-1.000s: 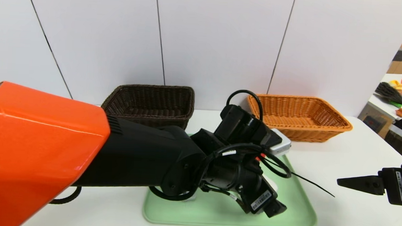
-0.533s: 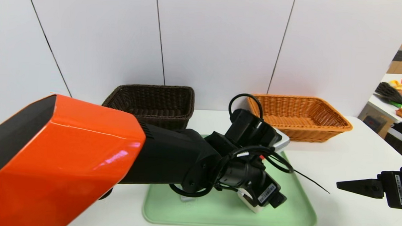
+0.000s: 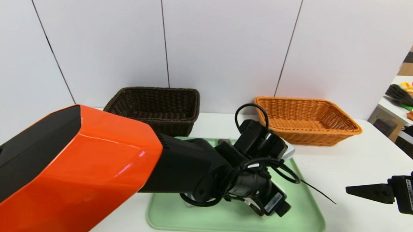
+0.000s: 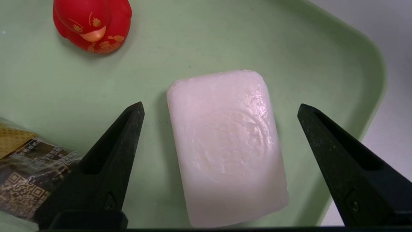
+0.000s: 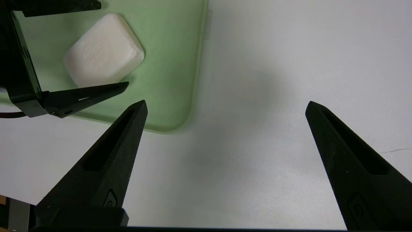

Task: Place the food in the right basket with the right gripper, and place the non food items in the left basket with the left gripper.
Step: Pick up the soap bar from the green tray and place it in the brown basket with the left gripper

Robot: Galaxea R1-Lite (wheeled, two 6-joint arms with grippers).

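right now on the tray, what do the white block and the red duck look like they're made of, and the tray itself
White block: looks like bar soap, waxy and faintly translucent, with a soft sheen and a faint round stamp pressed into its top.
Red duck: probably rubber or soft vinyl, smooth and glossy, with gold printed marks.
Tray: likely moulded plastic, matte pale green, with a rounded raised rim.

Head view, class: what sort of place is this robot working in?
Probably a robotics lab or test room: a white table against plain white wall panels, a sorting setup of tray and two baskets, plus a side bench cluttered with props.
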